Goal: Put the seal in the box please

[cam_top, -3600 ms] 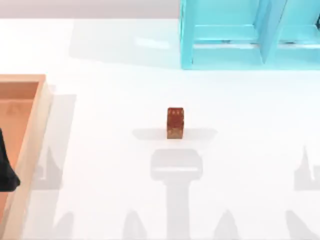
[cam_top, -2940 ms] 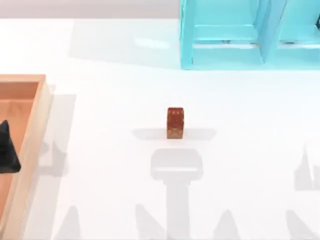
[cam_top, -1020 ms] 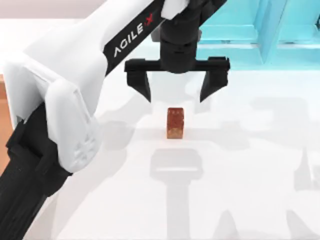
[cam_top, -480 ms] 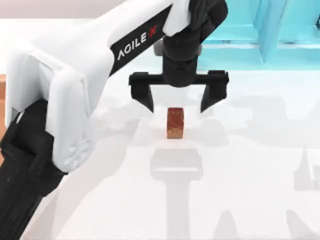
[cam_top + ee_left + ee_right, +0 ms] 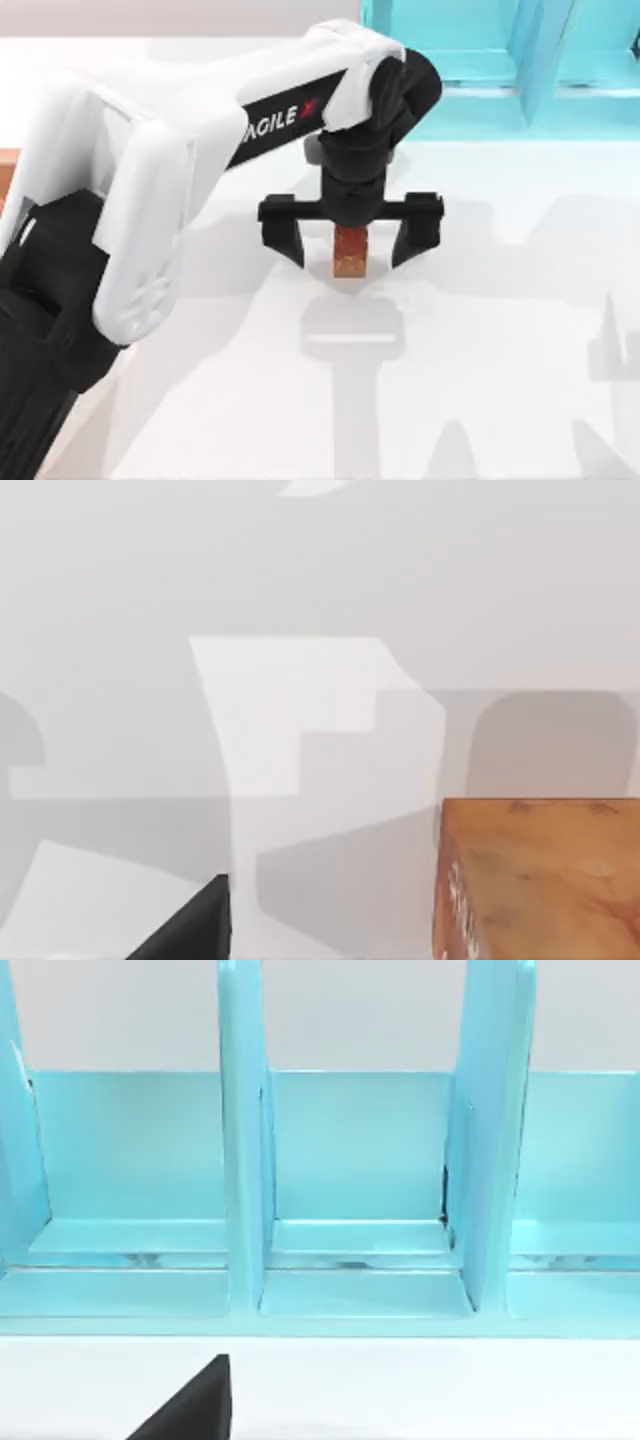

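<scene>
The seal [image 5: 350,256], a small reddish-brown block with a tan end, stands on the white table near the middle. My left gripper [image 5: 349,238] is open and lowered over it, one black finger on each side with a gap to the block. The gripper's body hides the seal's far end. In the left wrist view the seal [image 5: 540,880] is close up, with one dark fingertip [image 5: 195,932] beside it. A sliver of the box [image 5: 6,168] peeks out at the far left edge behind my left arm. My right arm is parked, its gripper [image 5: 190,1408] facing the shelf.
A turquoise shelf structure [image 5: 480,70] stands at the back right, with upright dividers [image 5: 242,1140]. My left arm's white link [image 5: 150,200] stretches across the table's left half. White tabletop lies to the right of and in front of the seal.
My left arm swung in from the left over the box, reached above the seal and then dropped, so its open fingers now straddle the block. The seal has not moved.
</scene>
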`<action>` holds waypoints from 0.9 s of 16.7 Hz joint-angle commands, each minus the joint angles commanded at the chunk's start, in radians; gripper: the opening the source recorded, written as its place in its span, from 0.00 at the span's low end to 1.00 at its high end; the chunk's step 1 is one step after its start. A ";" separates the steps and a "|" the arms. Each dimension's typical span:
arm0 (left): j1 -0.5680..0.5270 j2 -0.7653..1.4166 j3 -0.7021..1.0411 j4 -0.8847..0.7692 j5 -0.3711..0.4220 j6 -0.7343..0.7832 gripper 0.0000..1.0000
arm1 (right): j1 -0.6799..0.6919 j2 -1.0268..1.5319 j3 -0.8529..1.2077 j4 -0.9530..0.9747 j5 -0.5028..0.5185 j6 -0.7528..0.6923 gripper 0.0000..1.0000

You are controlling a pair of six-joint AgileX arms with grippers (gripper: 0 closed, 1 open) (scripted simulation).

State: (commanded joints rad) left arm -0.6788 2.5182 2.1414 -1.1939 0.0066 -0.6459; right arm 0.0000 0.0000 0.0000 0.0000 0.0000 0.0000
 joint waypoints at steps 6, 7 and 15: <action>0.000 0.000 0.000 0.000 0.000 0.000 0.77 | 0.000 0.000 0.000 0.000 0.000 0.000 1.00; 0.000 0.000 0.000 0.000 0.000 0.000 0.70 | 0.000 0.000 0.000 0.000 0.000 0.000 1.00; 0.000 0.000 0.000 0.000 0.000 0.000 0.10 | 0.000 0.000 0.000 0.000 0.000 0.000 1.00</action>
State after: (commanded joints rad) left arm -0.6788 2.5182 2.1414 -1.1939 0.0066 -0.6459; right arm 0.0000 0.0000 0.0000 0.0000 0.0000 0.0000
